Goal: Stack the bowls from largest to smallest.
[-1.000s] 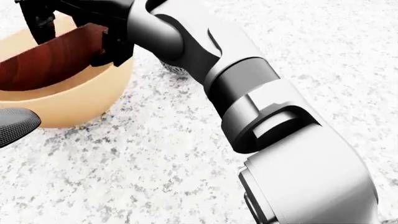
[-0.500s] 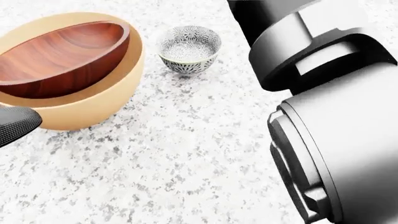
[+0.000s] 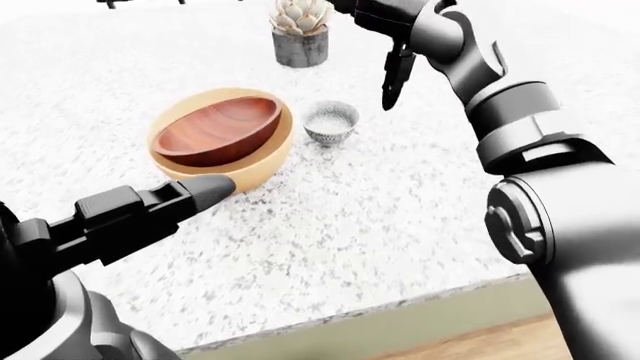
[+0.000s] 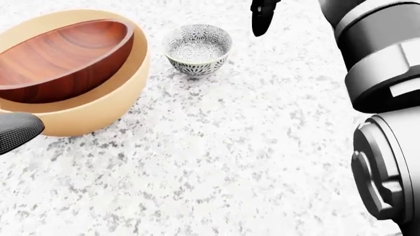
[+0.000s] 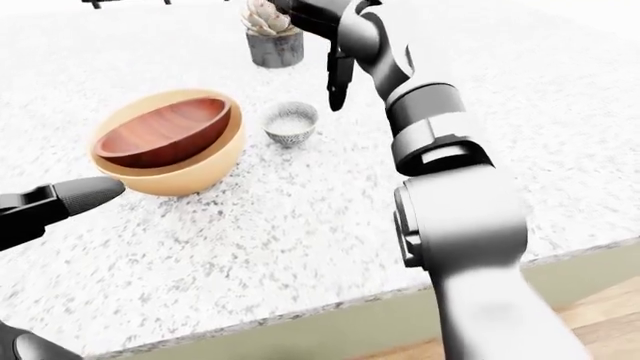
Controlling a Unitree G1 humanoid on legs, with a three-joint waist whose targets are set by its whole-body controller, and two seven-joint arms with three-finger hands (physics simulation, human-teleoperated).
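Fingers (image 3: 394,79) splayed behind and to the right of patterned bowl (image 4: 197,49)

Cut off and hidden parts

In the head view the tan bowl (image 4: 98,110) runs off at 9 o'clock, and only a fingertip of the left hand (image 4: 16,130) shows. The right hand (image 3: 395,71) leaves the left-eye view at 12 o'clock; its grip is unreadable.

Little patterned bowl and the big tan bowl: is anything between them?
No. In the head view only bare speckled counter lies between the patterned bowl and the tan bowl.
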